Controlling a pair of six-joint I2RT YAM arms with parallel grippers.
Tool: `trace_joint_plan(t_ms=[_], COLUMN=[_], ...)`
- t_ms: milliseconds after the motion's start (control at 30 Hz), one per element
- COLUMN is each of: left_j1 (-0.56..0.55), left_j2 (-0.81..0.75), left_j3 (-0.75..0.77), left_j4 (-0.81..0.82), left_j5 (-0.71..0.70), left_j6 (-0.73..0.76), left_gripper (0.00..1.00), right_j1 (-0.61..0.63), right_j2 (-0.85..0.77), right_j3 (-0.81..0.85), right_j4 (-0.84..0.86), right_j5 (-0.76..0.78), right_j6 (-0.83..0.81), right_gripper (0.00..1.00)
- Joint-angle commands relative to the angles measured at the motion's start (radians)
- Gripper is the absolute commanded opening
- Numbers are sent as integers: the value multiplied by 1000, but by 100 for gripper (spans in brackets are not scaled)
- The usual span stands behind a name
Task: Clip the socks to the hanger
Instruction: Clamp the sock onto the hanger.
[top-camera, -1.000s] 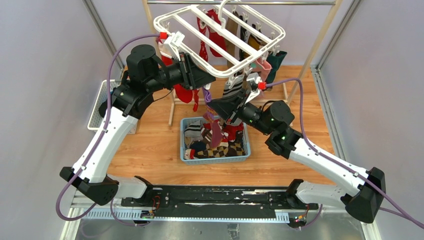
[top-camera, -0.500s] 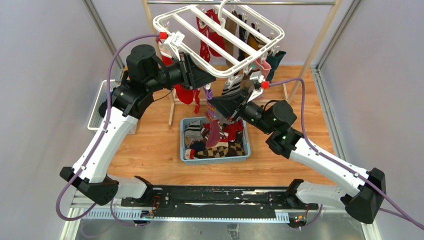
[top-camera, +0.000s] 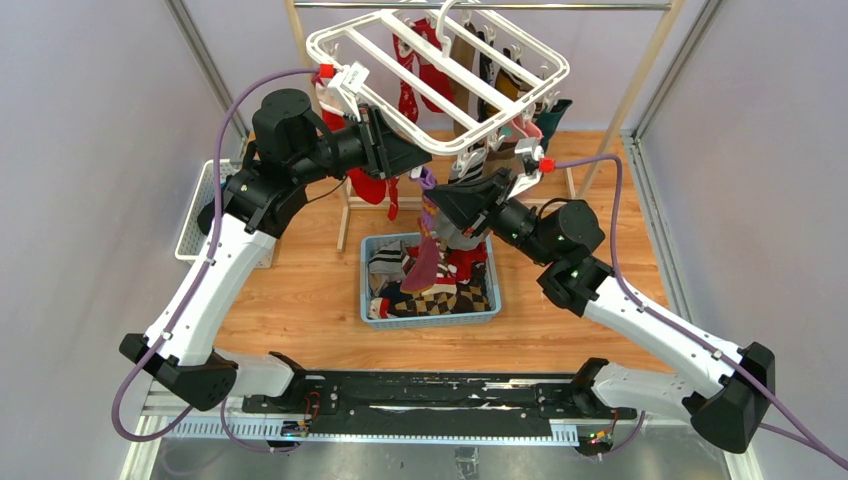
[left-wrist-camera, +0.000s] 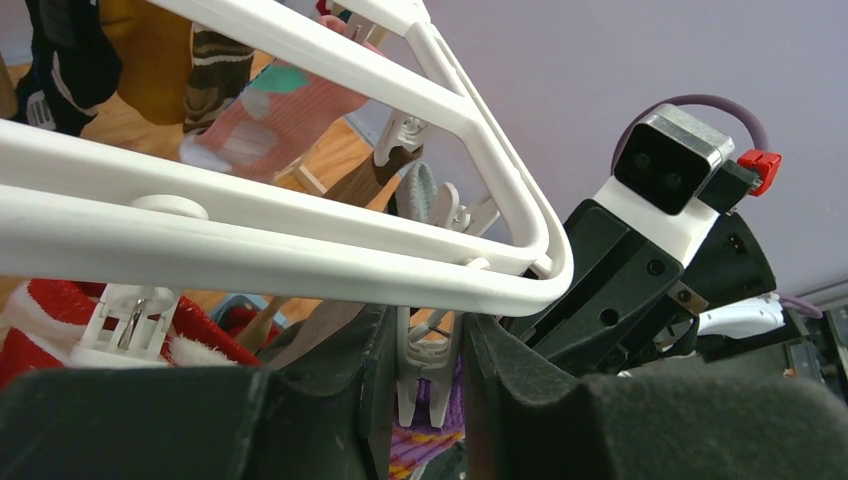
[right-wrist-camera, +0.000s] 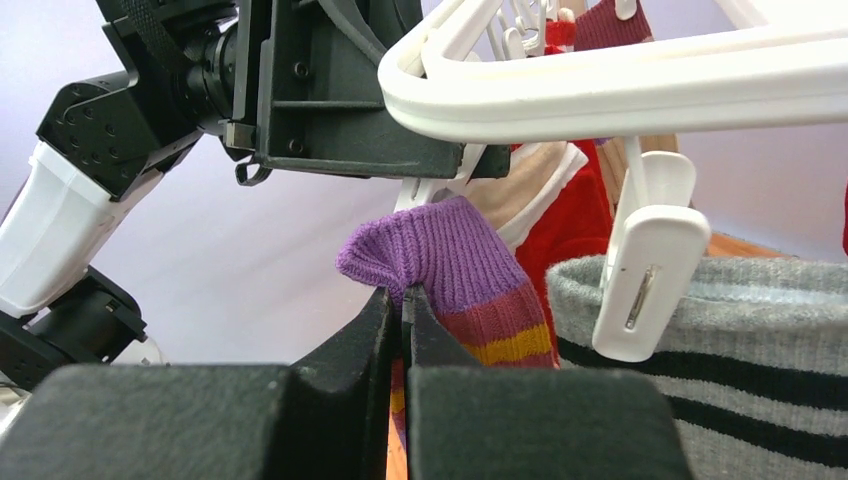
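Note:
The white hanger (top-camera: 437, 148) hangs from the rail at the back, with several socks clipped to it. My left gripper (top-camera: 412, 163) is shut on one of the hanger's white clips (left-wrist-camera: 428, 372) at its near corner, just under the white bar (left-wrist-camera: 250, 250). The clip's lower prongs stand apart. My right gripper (top-camera: 432, 203) is shut on the purple cuff of a striped sock (right-wrist-camera: 470, 255) and holds it up right below that clip. The sock's purple cuff shows under the clip (left-wrist-camera: 430, 440). The rest of the sock (top-camera: 425, 262) hangs down toward the basket.
A blue basket (top-camera: 365, 290) of loose socks stands on the wooden floor below the hanger. A grey striped sock (right-wrist-camera: 750, 350) hangs from a neighbouring clip (right-wrist-camera: 645, 270). The wooden rail frame (top-camera: 640, 85) stands behind. A white mesh tray (top-camera: 195, 215) sits at the left.
My right gripper has lifted the striped sock up and slightly right, bringing its purple cuff close under the clip. The left gripper has stayed on the clip.

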Motion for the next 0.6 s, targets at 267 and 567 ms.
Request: trace_joint_plan(t_ms=[267, 567], left_j1=[0, 0], left_j2=[-10, -9], left_j3=[12, 30], left_j4=[28, 18], left_j5=[1, -20], left_j6=[2, -33], left_gripper=[1, 0], right_j1=[-30, 20], right_j2=[2, -7], right_j3=[2, -21], right_j4=[28, -82], right_j5=[-76, 144], right_j6=[40, -97], right_gripper=[0, 0])
